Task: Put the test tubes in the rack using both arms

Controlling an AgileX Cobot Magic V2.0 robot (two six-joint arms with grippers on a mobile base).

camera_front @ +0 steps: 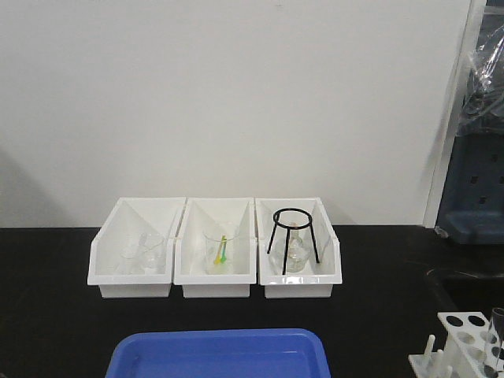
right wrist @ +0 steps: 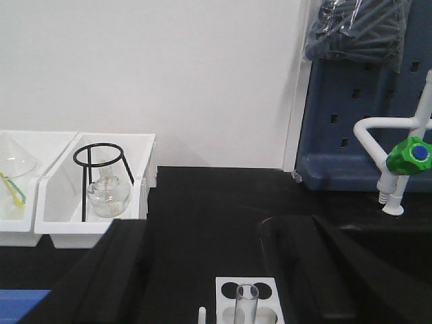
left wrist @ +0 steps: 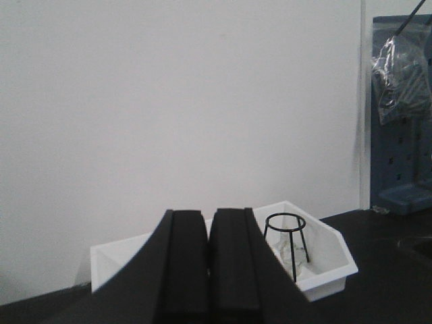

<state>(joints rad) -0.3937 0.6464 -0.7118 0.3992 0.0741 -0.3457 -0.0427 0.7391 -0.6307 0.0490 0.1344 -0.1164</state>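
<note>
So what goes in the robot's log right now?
left tool shut, empty | right tool open | one test tube in rack

Closed left hand (left wrist: pixel 209 270) before white bins (left wrist: pixel 324 263)

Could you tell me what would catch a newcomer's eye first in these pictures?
Probably the three white bins in a row against the back wall, the rightmost holding a black wire tripod stand over a glass flask. Next, the blue tray at the front edge, and the white rack at front right with one test tube standing in it.
</note>
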